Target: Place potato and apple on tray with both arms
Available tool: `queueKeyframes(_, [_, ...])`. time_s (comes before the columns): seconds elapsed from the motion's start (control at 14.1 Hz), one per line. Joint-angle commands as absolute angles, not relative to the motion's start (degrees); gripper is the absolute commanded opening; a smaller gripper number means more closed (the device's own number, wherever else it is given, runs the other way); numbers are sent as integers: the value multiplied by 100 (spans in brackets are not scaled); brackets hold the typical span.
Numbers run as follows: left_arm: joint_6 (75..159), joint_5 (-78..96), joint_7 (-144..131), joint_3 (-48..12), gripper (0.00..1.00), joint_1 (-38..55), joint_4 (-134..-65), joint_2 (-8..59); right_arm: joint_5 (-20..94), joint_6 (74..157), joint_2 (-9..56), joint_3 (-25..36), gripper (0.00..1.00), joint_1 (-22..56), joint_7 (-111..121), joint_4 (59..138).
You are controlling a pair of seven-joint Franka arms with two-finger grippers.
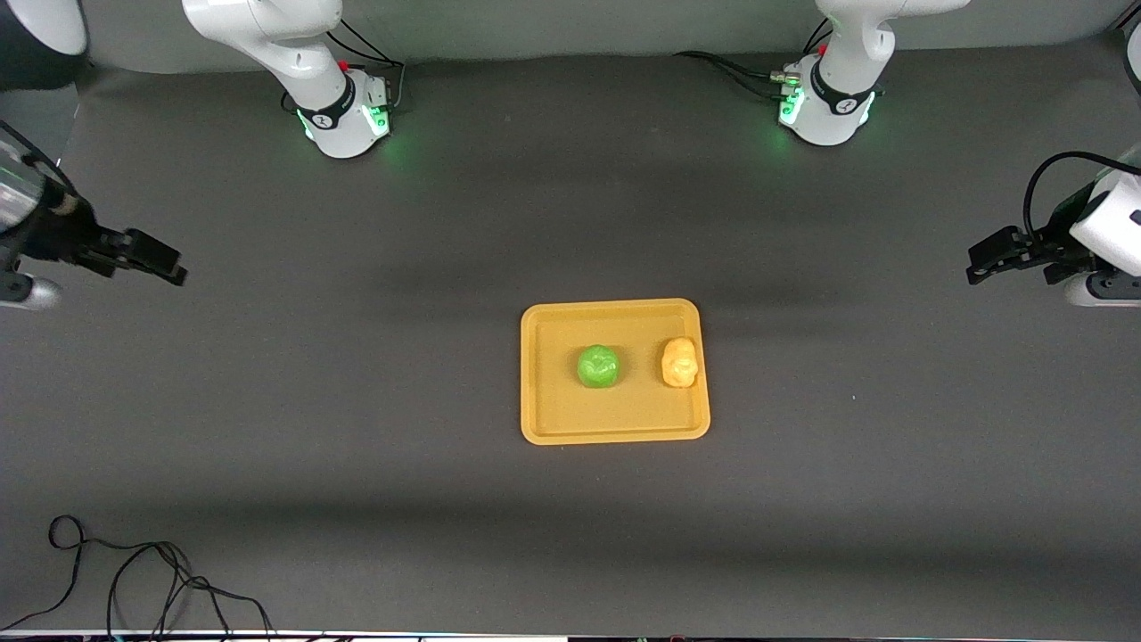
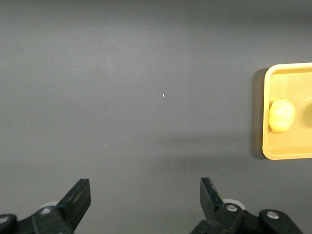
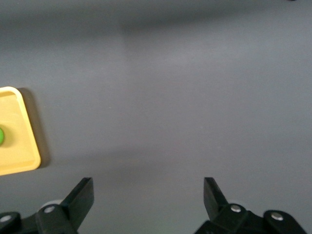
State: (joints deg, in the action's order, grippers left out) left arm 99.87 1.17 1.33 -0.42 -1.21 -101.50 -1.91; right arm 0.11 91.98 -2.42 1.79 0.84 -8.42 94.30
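While glossy round apple (image 1: 598, 366) and knobbly potato (image 1: 678, 362) sit on rimmed plastic tray (image 1: 615, 426), left gripper (image 1: 980, 261), right gripper (image 1: 169, 264) wide, empty

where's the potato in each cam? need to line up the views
Front view: potato on the tray, at its rim toward the left arm's end, beside the apple.
Left wrist view: potato at the tray's edge.
Right wrist view: not in it.
Shared landmark: the tray.

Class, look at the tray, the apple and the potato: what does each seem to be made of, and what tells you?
Tray: probably moulded plastic, matte orange-yellow, with rounded corners and an even low rim.
Apple: likely a plastic replica, since its bright green skin is glossy with highlights.
Potato: possibly plastic or foam, uniformly yellow-tan and lumpy with a slight sheen.
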Motion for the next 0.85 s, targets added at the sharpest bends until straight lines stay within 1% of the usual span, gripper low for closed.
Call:
queueKeyframes(0.0, [10081,70,228,-53,100,-141,-10310,-369,114,9124,-589,132,100,-132,-589,9747])
queueKeyframes(0.28, [10099,-8,229,-61,100,-123,-10310,-387,123,9088,-519,18,100,-422,-150,9721])
queueKeyframes(0.78, [10151,-122,220,-88,100,-79,-10248,-378,114,9106,-387,18,100,-422,-141,9598])
